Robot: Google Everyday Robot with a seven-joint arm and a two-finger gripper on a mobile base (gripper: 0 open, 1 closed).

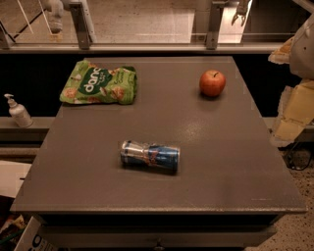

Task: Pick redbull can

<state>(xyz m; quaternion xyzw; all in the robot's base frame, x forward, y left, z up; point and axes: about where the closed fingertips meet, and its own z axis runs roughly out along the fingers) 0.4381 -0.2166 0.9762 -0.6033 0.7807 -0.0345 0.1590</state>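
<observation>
The redbull can (150, 155) lies on its side on the grey table (221, 162), near the middle and a little toward the front. It is blue and silver, with its silver ends pointing left and right. My gripper (240, 14) is at the top right of the view, raised beyond the table's right edge and far from the can. Its two fingers hang down, apart and empty. Part of my pale arm (299, 73) shows along the right edge.
A green chip bag (98, 83) lies at the table's back left. A red apple (212, 83) stands at the back right. A white pump bottle (17, 112) stands on a ledge left of the table. A railing (147, 46) runs behind the table.
</observation>
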